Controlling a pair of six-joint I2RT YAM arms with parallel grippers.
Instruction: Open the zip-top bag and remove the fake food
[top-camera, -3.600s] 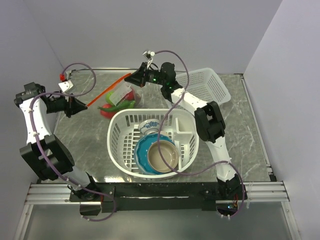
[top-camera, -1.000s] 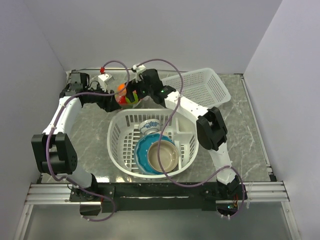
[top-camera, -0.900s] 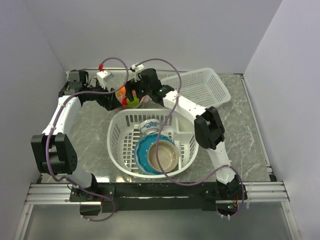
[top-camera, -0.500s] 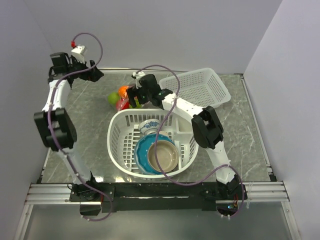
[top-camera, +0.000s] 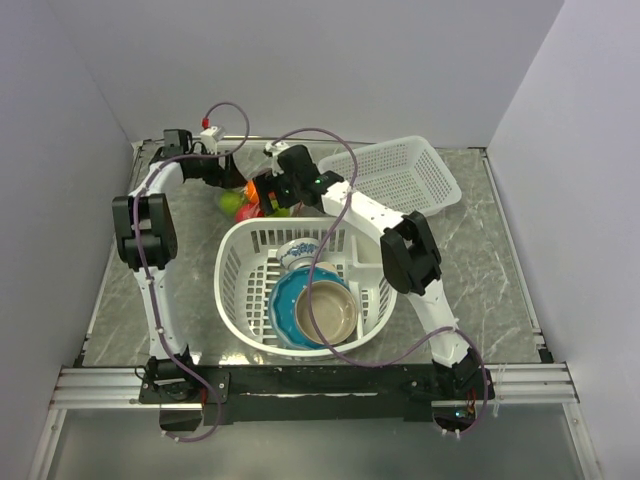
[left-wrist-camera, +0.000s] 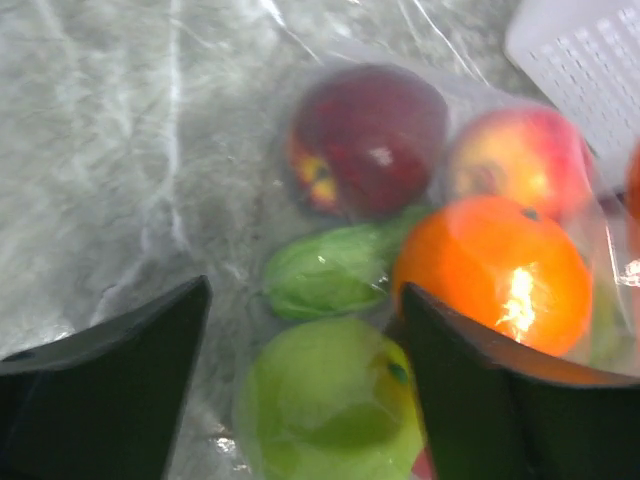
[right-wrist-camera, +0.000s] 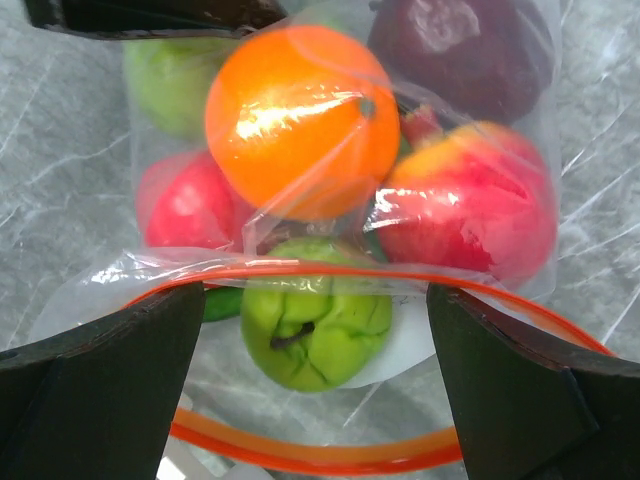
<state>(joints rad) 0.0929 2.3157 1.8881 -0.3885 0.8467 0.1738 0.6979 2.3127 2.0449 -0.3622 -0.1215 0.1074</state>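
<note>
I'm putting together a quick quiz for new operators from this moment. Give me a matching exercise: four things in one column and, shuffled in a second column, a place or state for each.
Things
1. zip strip
2. orange fruit
3. tan bowl
4. left gripper

Places and states
A. inside the round white basket
B. open, facing the bagged fruit
C. runs along the mouth of the zip-top bag
D. inside that bag, among other fruit

Pairs: 1-C, 2-D, 3-A, 4-B
</note>
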